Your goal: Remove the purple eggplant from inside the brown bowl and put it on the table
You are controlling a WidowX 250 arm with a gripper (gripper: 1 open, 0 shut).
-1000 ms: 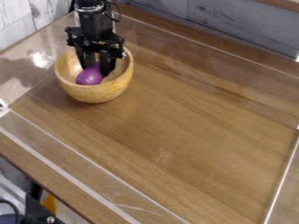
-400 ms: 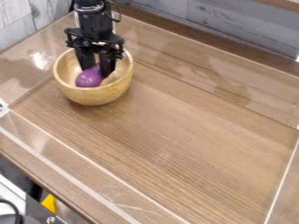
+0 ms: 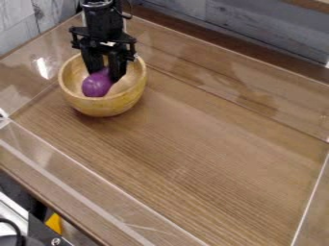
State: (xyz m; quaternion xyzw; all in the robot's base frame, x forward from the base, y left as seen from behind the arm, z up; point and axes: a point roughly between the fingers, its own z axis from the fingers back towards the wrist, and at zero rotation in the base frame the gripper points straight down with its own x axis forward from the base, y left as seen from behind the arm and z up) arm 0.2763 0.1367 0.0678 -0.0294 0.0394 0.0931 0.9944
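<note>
The brown bowl point(image 3: 77, 100) stands at the table's point(image 3: 206, 144) far left. Inside it lies the purple eggplant point(image 3: 94, 86), small and glossy, still low in the bowl. My black gripper point(image 3: 104, 73) reaches straight down into the bowl. Its two fingers point(image 3: 119, 69) straddle the eggplant's upper part and press against it on both sides. The fingers hide the top of the eggplant.
A clear plastic edging point(image 3: 77, 192) runs around the wood-grain tabletop. A pale plank wall point(image 3: 257, 24) stands behind the table. Bare tabletop stretches to the right of the bowl and in front of it.
</note>
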